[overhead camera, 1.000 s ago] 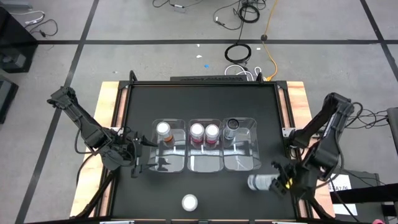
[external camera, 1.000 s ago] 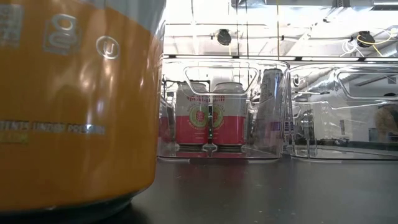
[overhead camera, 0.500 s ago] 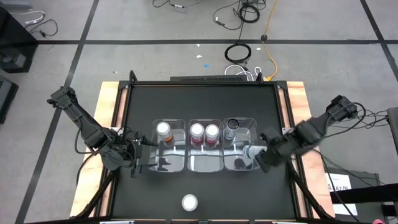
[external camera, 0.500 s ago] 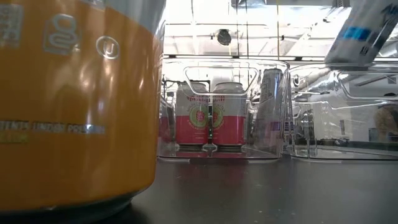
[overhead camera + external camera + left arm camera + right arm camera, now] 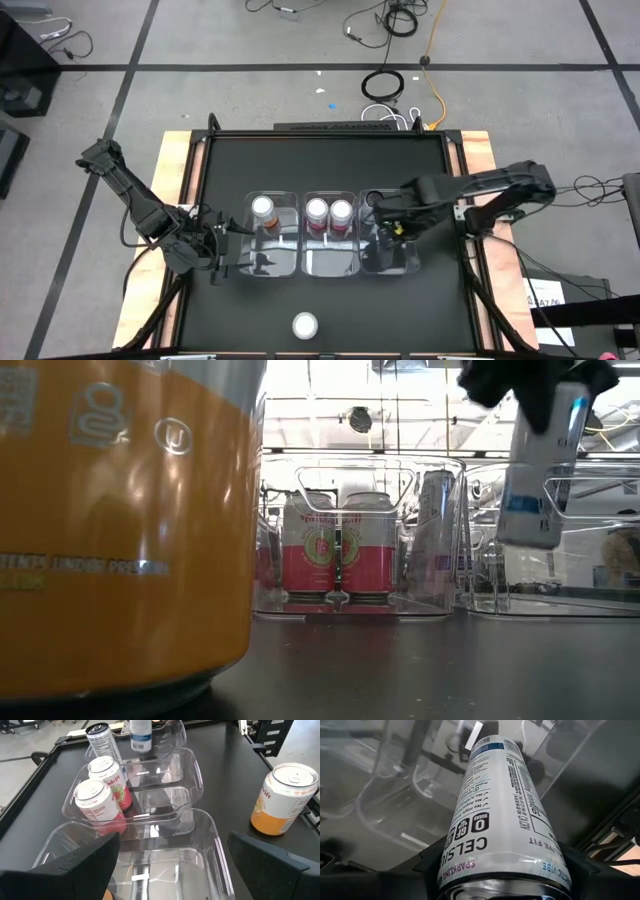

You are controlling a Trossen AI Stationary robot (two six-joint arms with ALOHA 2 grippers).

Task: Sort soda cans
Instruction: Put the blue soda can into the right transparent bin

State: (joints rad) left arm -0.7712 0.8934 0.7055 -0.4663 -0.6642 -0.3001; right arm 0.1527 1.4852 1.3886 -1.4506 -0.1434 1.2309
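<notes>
My right gripper [image 5: 393, 218] hangs over the right clear bin [image 5: 408, 262], shut on a silver-white soda can [image 5: 533, 470]. A silver-white can [image 5: 372, 201] with a black top stands on its base in that bin's far left corner. Two red cans [image 5: 317, 212] [image 5: 341, 212] stand in the middle bin [image 5: 330, 262], and an orange can [image 5: 263, 209] stands in the left bin [image 5: 272, 262]. Another orange can [image 5: 305, 325] stands on the table near its front edge. My left gripper [image 5: 170, 870] waits open at the left bin's left side. My right gripper pinches the silver-white can's upper end [image 5: 502, 870] between its two fingers [image 5: 435, 862], one on each side of the round wall. The fingers come from above, pointing down. The can hangs below them, nearly upright with a slight tilt, lifted clear over the right bin.
The three clear bins stand side by side across the middle of the black table [image 5: 330, 160]. Bare black surface lies on the far side of the bins and to both sides of the orange can near the front edge.
My right gripper has swung from the table's near right corner toward the far left, to a place over the right bin, and has turned its fingers downward. The silver-white can went with it, from lying level to hanging nearly upright.
</notes>
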